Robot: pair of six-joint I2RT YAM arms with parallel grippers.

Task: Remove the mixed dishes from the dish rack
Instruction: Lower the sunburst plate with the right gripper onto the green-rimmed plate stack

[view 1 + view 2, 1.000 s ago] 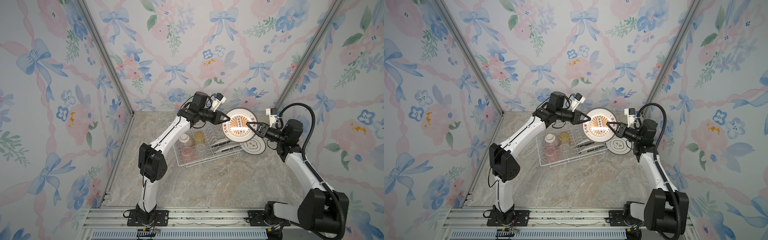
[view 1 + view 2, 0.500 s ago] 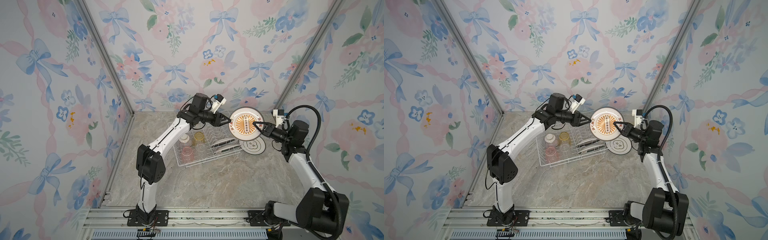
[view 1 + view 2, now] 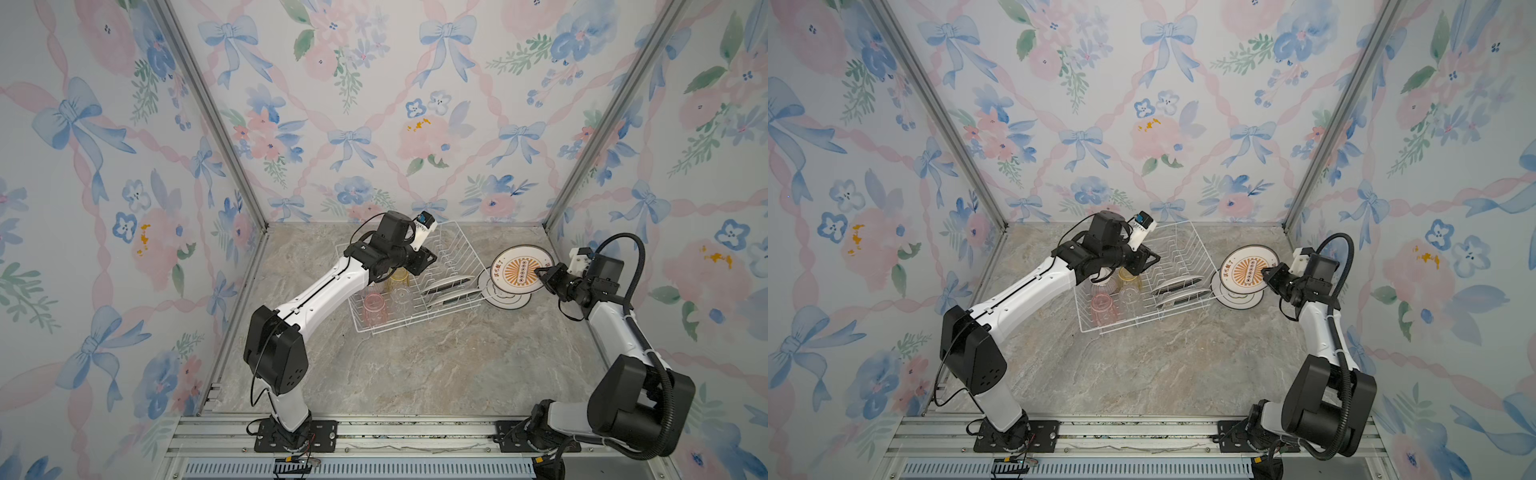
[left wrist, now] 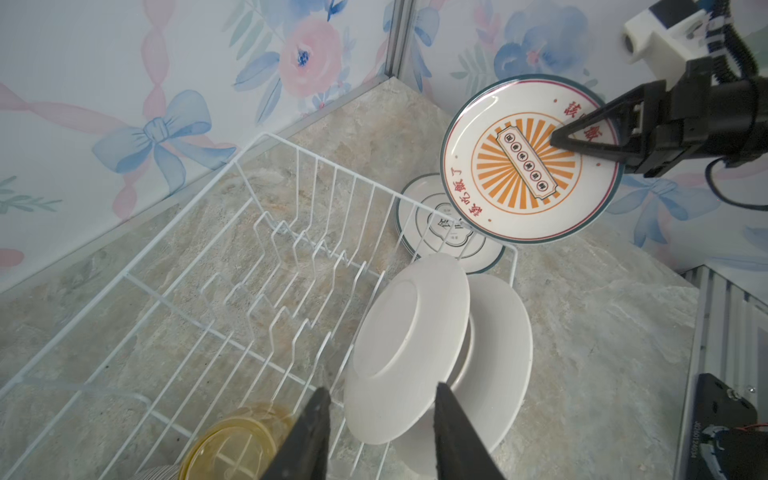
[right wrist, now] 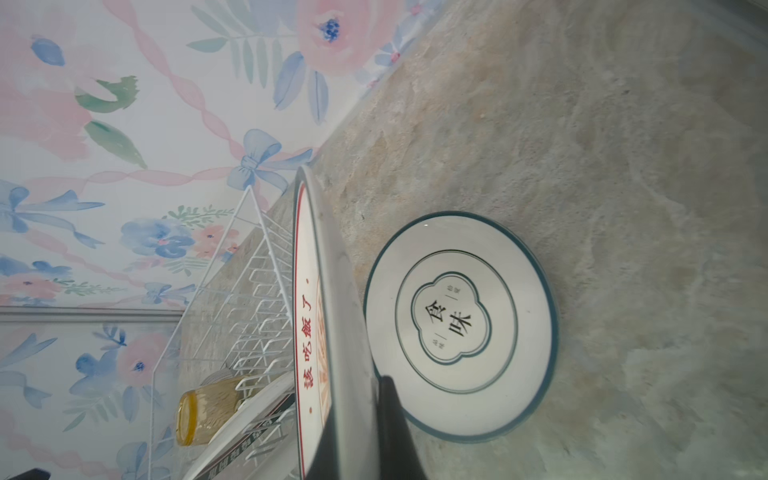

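About four plates (image 3: 521, 270), three tumblers (image 3: 374, 305), one bowl (image 3: 1105, 286)

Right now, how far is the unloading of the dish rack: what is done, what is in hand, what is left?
Done: one green-rimmed plate lies on the table. In hand: the right tool is shut on the orange sunburst plate. Left in the dish rack: two plates, the pink, yellow and clear tumblers, a ribbed bowl. The left tool is open, empty.

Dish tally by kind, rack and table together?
Plates: 4, one in the right pincer, one on the table, two in the rack
Glasses: 3, pink, yellow, clear
Bowl: 1
Total: 8
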